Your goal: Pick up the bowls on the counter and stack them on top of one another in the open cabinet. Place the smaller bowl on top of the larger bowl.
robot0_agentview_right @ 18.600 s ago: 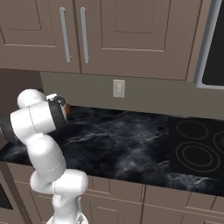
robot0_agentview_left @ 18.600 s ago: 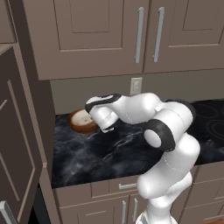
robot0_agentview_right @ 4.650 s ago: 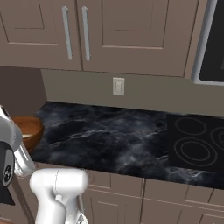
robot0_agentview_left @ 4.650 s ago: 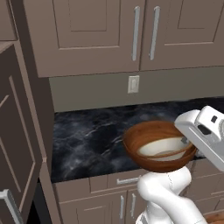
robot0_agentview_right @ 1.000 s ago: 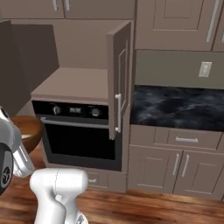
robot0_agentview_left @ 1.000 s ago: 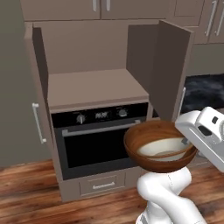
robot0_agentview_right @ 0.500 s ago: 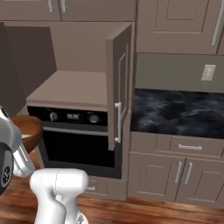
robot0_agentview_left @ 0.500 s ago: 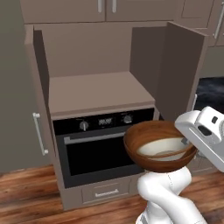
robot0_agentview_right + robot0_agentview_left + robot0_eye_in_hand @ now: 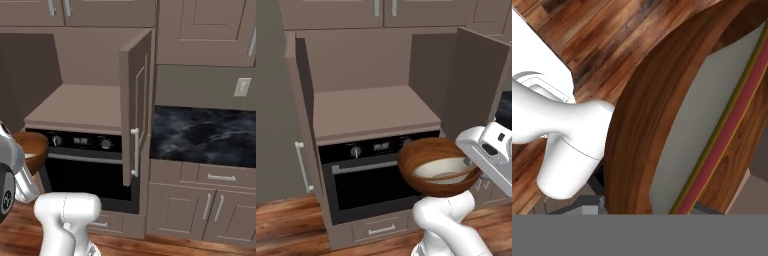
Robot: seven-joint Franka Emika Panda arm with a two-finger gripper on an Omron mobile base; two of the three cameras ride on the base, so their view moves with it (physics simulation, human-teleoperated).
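Observation:
The larger bowl [image 9: 426, 175], reddish-brown wood, hangs in the air in front of the oven, and the smaller bowl [image 9: 443, 169] with its cream-white inside sits nested in it. My gripper [image 9: 473, 164] is shut on the right rim of the larger bowl; the fingertips are hidden by the rim. The hand view looks along the brown wall of the larger bowl [image 9: 642, 130] and the cream side of the smaller bowl [image 9: 712, 115]. The open cabinet [image 9: 371, 112] stands ahead, above bowl height, its floor bare. From the right, the larger bowl [image 9: 31, 144] is low left of the cabinet [image 9: 80, 105]. The counter [image 9: 205, 135] lies right.
A black oven [image 9: 376, 175] with a bar handle sits under the cabinet, a drawer [image 9: 378, 229] below it. The cabinet's right door [image 9: 476, 85] swings out toward me, close above the hand; the left door [image 9: 303, 100] is open too. Wooden floor [image 9: 286, 225] lies below.
The whole picture has shifted: the base has come closer, so the open cabinet and oven look larger and nearer. The nested bowls and the hand keep their place in the views.

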